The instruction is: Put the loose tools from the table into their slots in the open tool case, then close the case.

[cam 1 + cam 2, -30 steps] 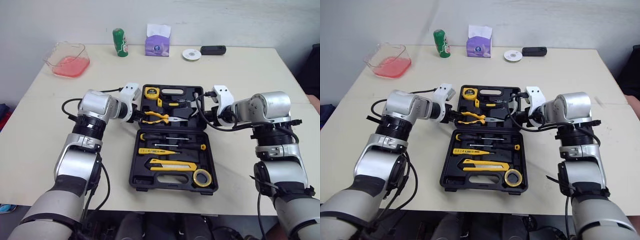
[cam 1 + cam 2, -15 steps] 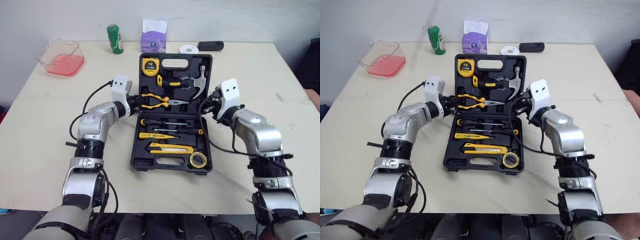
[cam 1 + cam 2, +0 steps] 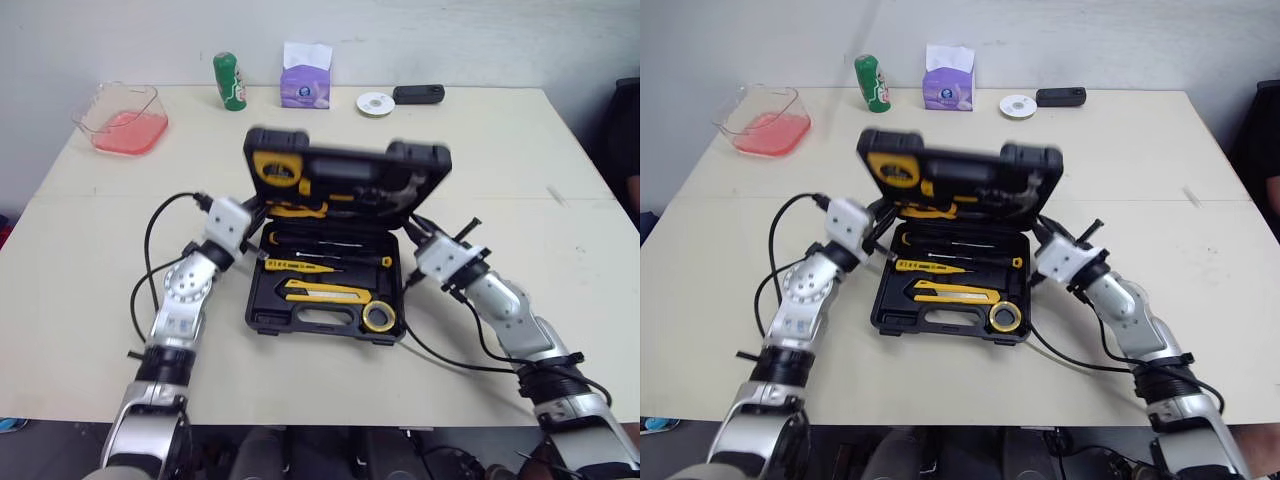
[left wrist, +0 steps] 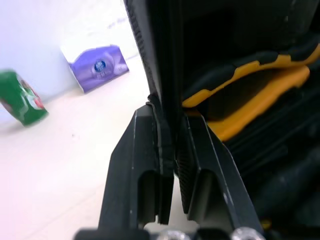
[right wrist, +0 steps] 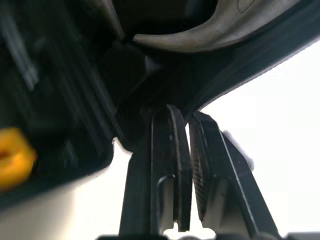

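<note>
Left wrist view shows my left gripper (image 4: 168,118) clamped on one side rim of the lid (image 3: 345,165), and my right gripper (image 5: 187,117) seems pinched on the opposite rim, so the lid stands half-tilted over the tool case (image 3: 300,320) mid-table (image 3: 520,150), I judge to fold it squarely shut.

I see the tool case lid (image 3: 345,165) smeared by blur, its tape measure (image 3: 272,168) too soft to read, and the hammer (image 5: 200,37) blurred too.

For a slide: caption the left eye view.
Left gripper and right gripper hold the black plastic tool case's lid half-raised over yellow-handled tools.
</note>
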